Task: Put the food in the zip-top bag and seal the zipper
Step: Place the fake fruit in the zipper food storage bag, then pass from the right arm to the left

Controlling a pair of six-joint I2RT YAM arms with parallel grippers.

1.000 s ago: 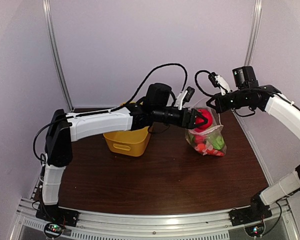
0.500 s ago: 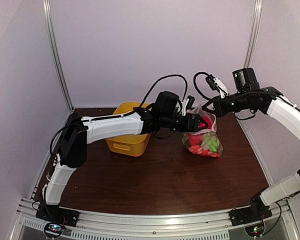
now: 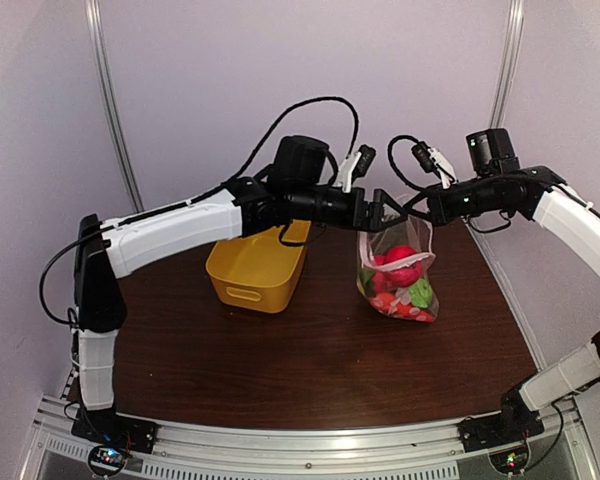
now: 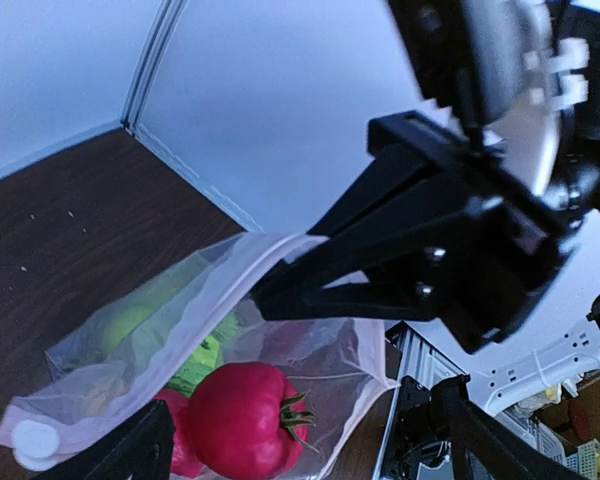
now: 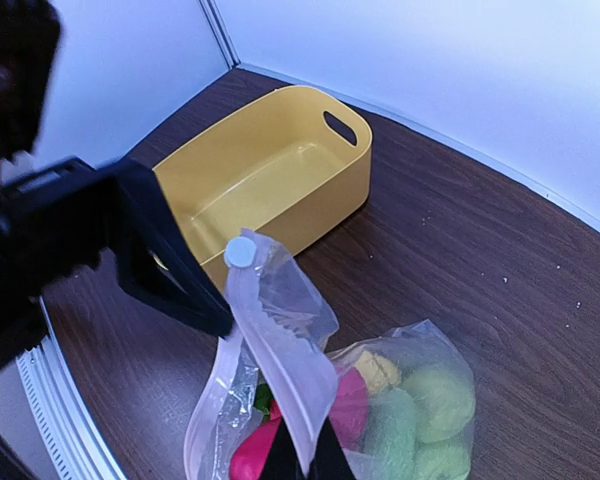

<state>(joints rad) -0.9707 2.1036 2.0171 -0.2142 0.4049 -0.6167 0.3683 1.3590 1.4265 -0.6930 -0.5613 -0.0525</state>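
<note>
Right claw [image 3: 416, 207] clenched on zipper [image 5: 272, 345]; I held bag [image 3: 400, 292] upright by that edge, bottom seemingly on table [image 3: 310, 370], so food [image 3: 401, 262] pooled low inside. Left claw [image 3: 373, 212] released, jaws wide, just beside mouth's other end, grasping nothing. Zipper judged unsealed.

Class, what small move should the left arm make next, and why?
Probably close the open left pincer on the zipper beside the right pincer, which is shut on that strip. The food sits in the zip-top bag and the yellow basket looks empty, so only sealing seems left.
</note>
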